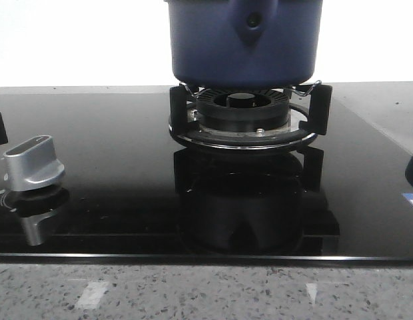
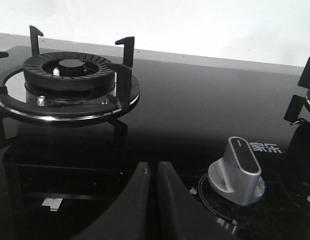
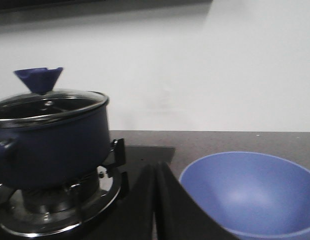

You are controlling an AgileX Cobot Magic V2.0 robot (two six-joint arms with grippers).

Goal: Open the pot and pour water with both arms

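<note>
The lid (image 3: 47, 100) is seen seated on the pot (image 3: 50, 142); the bowl (image 3: 250, 195) beside the pot appears empty. Both grippers (image 2: 152, 175) (image 3: 156, 175) are closed together, holding nothing.

- Wall (image 1: 73, 40): plain white, evenly lit, running behind the whole cooktop.
- Glass hob surface (image 1: 113, 167): glossy black, mirroring what stands on it.
- Stone countertop (image 1: 206, 293): grey, speckled, along the hob's near edge and beyond its far edge (image 3: 235, 140).
- Dark band (image 3: 95, 7): crosses the wall high above.
</note>
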